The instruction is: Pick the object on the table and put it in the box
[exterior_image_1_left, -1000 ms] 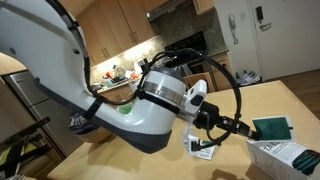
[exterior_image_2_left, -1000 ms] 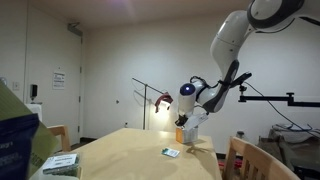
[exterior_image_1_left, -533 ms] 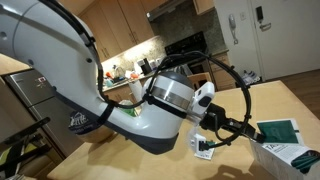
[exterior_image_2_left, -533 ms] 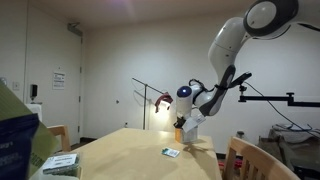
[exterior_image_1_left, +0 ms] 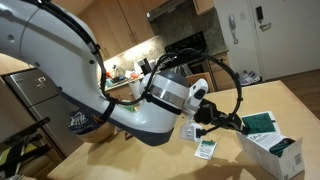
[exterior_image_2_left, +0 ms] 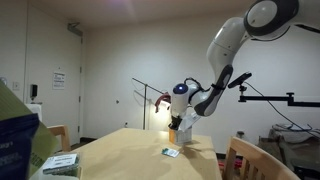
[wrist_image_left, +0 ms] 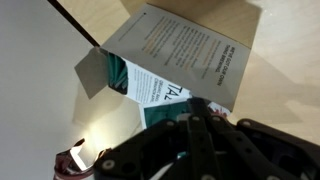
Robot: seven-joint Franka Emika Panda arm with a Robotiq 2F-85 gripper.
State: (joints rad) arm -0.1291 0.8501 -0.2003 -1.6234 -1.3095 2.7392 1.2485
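A touch back toward the arm (exterior_image_1_left: 70, 60), that's where the teal packet (exterior_image_1_left: 264, 122) has gone in the last moment, and the box (exterior_image_1_left: 270, 153) beneath it looks nudged the same way. Right now the packet hangs tilted just above the box, one edge apparently nipped in the gripper (exterior_image_1_left: 238, 122), whose jaws are squeezed fully together. From the wrist view the box (wrist_image_left: 190, 50) fills the upper middle of the frame, end flap (wrist_image_left: 95, 75) swung out, dark teal showing right at the fingertips. Nearer the arm, the white packet with green print (exterior_image_1_left: 205, 148) lies flat on the wooden table (exterior_image_1_left: 300, 100), apart from the box
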